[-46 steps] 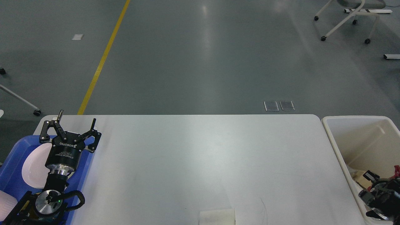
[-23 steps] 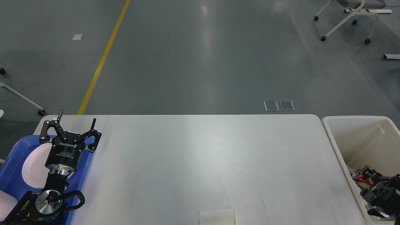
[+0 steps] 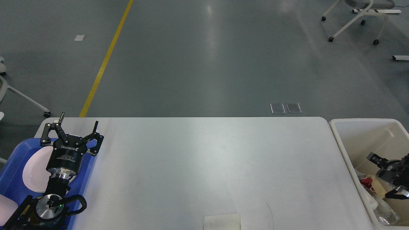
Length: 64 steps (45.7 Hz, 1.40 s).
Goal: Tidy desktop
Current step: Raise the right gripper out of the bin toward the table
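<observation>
Evidently the sorting is nearly finished: the desktop (image 3: 204,166), the wide white table filling the lower middle of the view, lies almost bare, with only a pale paper slip (image 3: 222,221) at its near edge. At its left end the left gripper (image 3: 72,127) hovers over a white plate (image 3: 36,171) in the blue tray (image 3: 12,159), fingers spread wide and holding nothing, probably parked where dishes are collected. At its right end the right gripper (image 3: 388,169) hangs inside the cream bin (image 3: 343,147) above a red wrapper (image 3: 367,184) and clear plastic, likely discarded rubbish; I cannot tell how its fingers stand.
</observation>
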{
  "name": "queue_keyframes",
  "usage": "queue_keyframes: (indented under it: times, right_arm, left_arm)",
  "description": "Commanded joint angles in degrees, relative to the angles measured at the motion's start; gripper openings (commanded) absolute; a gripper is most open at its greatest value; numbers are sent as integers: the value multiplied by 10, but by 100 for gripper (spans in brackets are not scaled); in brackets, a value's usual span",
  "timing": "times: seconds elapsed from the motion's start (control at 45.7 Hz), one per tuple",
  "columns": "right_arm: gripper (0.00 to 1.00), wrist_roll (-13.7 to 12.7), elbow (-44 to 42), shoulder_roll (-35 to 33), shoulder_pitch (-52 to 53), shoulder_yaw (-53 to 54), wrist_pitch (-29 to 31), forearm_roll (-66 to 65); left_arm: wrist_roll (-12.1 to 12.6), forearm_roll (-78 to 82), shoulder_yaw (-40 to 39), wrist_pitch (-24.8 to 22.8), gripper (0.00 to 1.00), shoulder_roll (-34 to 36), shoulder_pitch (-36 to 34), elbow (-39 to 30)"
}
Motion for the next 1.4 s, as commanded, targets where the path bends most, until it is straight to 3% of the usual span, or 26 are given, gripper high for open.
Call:
queue_keyframes:
  times: [0.0, 0.285, 0.394, 0.613, 1.007, 1.38]
  right_arm:
    - [100, -6, 54, -33, 75, -22, 71, -44]
    - [100, -6, 163, -19, 350, -174, 338, -55]
    - [100, -6, 206, 2, 450, -193, 420, -54]
    - [100, -7, 372, 66, 658, -222, 544, -50]
    - [100, -8, 648, 105, 942, -227, 548, 74]
    - [100, -8, 668, 111, 957, -239, 537, 91]
  left_arm:
    - [0, 0, 0, 0, 96, 0, 0, 0]
    - [1, 0, 0, 0, 96, 0, 0, 0]
    - [0, 0, 0, 0, 96, 0, 0, 0]
    - [1, 0, 0, 0, 96, 0, 0, 0]
    - [0, 0, 0, 0, 96, 0, 0, 0]
    - [1, 0, 0, 0, 96, 0, 0, 0]
